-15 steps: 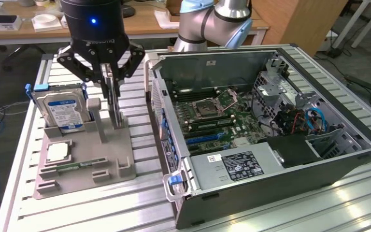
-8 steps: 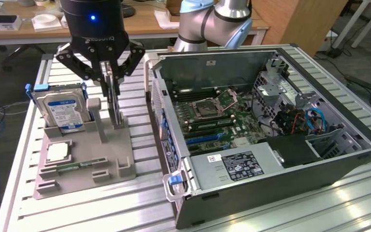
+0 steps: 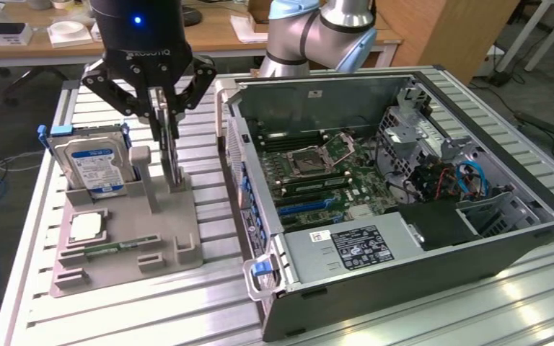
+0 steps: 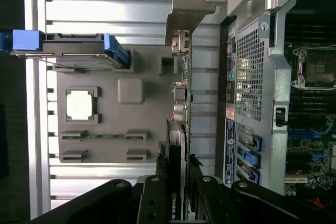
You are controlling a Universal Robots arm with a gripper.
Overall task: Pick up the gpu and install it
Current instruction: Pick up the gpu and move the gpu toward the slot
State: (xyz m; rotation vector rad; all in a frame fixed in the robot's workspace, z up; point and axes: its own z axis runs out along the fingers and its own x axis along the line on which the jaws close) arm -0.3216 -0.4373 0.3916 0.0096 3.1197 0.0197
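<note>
The gripper [image 3: 165, 119] is partly closed, its fingers pinching the upper edge of the gpu [image 3: 171, 164]. The gpu is a very thin black card, seen edge-on, with a silver end bracket. It stands upright directly beneath the gripper at the gray holder [image 3: 133, 241].

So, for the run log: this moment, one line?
gripper: shut on thin black gpu card | card: upright at grey plastic tray

A hard drive [image 3: 92, 164] stands upright in a grey holder [image 3: 175, 220] beside a processor [image 3: 86, 227].
</note>
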